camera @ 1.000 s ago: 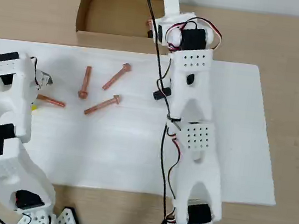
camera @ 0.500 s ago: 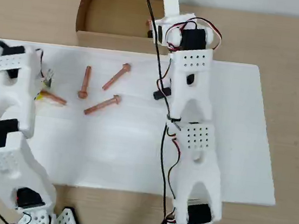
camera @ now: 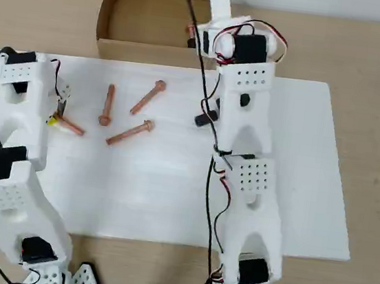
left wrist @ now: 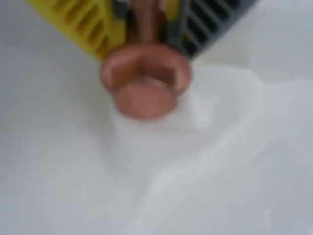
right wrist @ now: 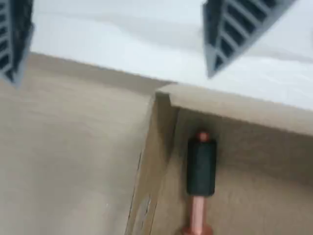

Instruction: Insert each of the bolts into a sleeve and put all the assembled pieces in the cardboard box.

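Observation:
My left gripper (camera: 56,113) is at the left edge of the white mat (camera: 169,195), shut on the shank of a copper bolt (camera: 70,126). In the left wrist view its yellow and grey fingers (left wrist: 83,29) pinch the bolt (left wrist: 145,83) just behind the head, which hovers close to the mat. Three more bolts (camera: 107,103) (camera: 147,97) (camera: 129,133) lie loose on the mat. A black sleeve (camera: 203,121) lies beside the right arm. My right gripper (right wrist: 112,71) hangs open over the near right corner of the cardboard box (camera: 112,15), where an assembled bolt and sleeve (right wrist: 200,171) lies.
The cardboard box (right wrist: 161,147) stands at the far edge of the mat on the wooden table (camera: 371,136). The right arm (camera: 244,121) stretches across the middle of the mat. The mat's right end and near strip hold nothing.
My left arm has shifted slightly toward the far side of the mat, holding the bolt, which now tilts more. The right arm has barely shifted.

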Controlling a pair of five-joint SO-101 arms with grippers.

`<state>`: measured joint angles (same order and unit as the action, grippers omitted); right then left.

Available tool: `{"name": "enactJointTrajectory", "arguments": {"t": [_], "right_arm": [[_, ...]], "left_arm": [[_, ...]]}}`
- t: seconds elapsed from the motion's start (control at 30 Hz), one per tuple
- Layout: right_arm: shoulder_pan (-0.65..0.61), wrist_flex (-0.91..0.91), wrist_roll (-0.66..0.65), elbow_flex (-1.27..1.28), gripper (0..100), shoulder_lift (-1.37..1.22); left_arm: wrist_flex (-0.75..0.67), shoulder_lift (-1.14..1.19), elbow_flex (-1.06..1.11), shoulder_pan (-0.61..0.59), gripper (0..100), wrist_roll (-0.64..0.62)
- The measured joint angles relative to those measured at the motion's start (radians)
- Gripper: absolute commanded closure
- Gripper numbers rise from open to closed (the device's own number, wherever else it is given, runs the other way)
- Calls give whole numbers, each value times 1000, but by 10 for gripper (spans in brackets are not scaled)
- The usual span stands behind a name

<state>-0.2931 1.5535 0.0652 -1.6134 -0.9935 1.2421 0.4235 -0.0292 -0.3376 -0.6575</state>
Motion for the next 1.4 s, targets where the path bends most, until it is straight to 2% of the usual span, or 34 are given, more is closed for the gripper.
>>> {"name": "enactJointTrajectory", "arguments": {"t": [0.37, 0.53, 0.67, 0.83, 0.93, 1.1, 1.27, 1.4], "right_arm": [[0, 66, 2, -2, 713, 6], [3, 84, 0, -2, 713, 6], [12, 107, 2, -2, 713, 6], [14, 209, 2, -2, 713, 49], [12, 221, 44, -2, 713, 150], [9, 221, 144, 41, 713, 318], [-6, 221, 157, 319, 713, 473], [-6, 221, 157, 615, 710, 606]], "left_arm": [[374, 9, -368, -29, 991, 138], [460, 9, -559, -143, 992, 150], [497, 9, -638, -203, 992, 235], [505, -51, -623, -210, 991, 358], [505, -207, -577, -196, 991, 420], [506, -562, -462, -106, 991, 477], [433, -841, -265, -87, 991, 493], [354, -999, -66, -84, 991, 572]]}}
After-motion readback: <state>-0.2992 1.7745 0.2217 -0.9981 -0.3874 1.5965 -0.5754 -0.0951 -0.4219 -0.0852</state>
